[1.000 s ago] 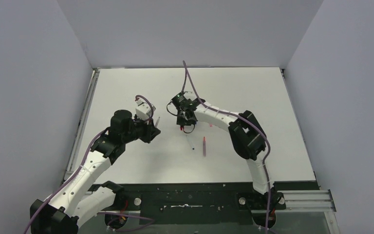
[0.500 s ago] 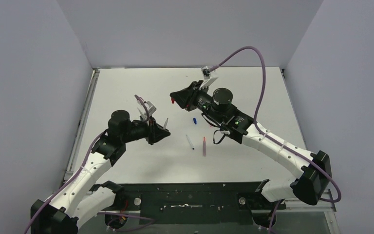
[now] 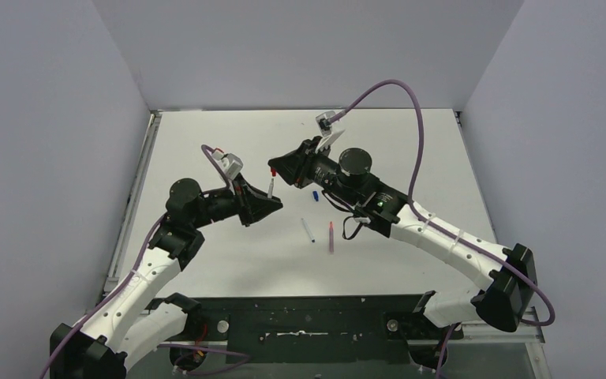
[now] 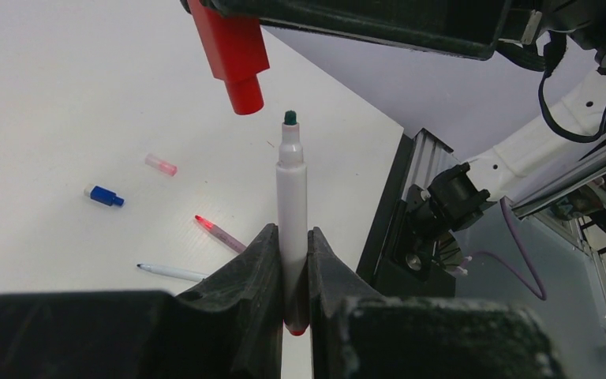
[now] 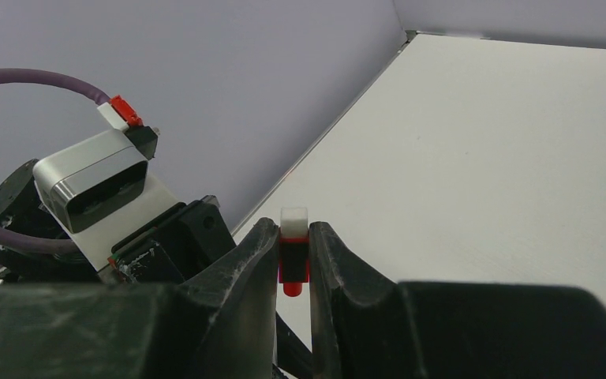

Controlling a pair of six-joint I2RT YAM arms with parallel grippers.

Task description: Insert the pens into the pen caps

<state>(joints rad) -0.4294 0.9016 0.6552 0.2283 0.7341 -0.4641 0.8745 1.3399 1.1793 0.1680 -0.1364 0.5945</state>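
My left gripper (image 3: 267, 199) (image 4: 293, 237) is shut on a whitish pen (image 3: 271, 188) (image 4: 293, 185) and holds it upright above the table, dark tip up. My right gripper (image 3: 274, 168) (image 5: 293, 237) is shut on the red cap (image 3: 271, 171) (image 4: 233, 49) (image 5: 293, 259). The cap hangs just above and slightly left of the pen tip, with a small gap, in the left wrist view. On the table lie the blue cap (image 3: 316, 193) (image 4: 104, 195), the pale pink cap (image 4: 161, 164), the blue-tipped pen (image 3: 307, 230) (image 4: 172, 272) and the pinkish-red pen (image 3: 331, 236) (image 4: 219, 233).
Grey walls enclose the white table (image 3: 229, 260) on three sides. A metal rail (image 3: 138, 185) runs along its left edge. The left arm's wrist camera (image 5: 95, 181) sits close in front of my right gripper. The black base strip (image 3: 316, 316) is at the near edge.
My right arm has swung up off the table with the red cap and now points it left. My left gripper has moved right and up, bringing the pen tip under the cap.
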